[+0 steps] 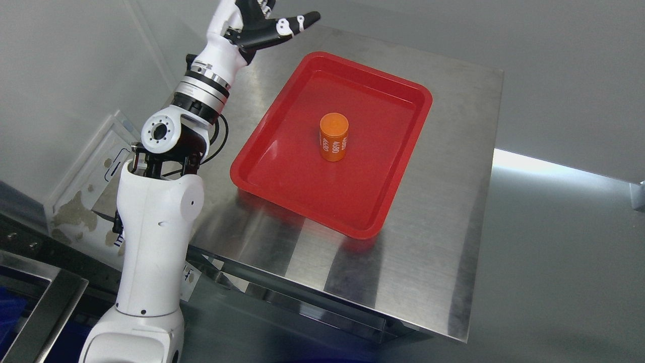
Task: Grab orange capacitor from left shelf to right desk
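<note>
Orange capacitor [333, 137] stood upright near the middle of a red tray [262, 174] on the steel counter [443, 242]. Left hand [262, 22] hung over the counter's far left corner, well apart from the tray, fingers [297, 22] spread and apparently holding nothing; its top was cropped.

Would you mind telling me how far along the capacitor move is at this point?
The placing looks done: the orange capacitor stands upright in the red tray on the steel desk. Nothing is in hand: the left robot hand is raised beyond the tray's far left corner, fingers spread and empty, clear of the capacitor. All that seems left is bringing the arm back.
</note>
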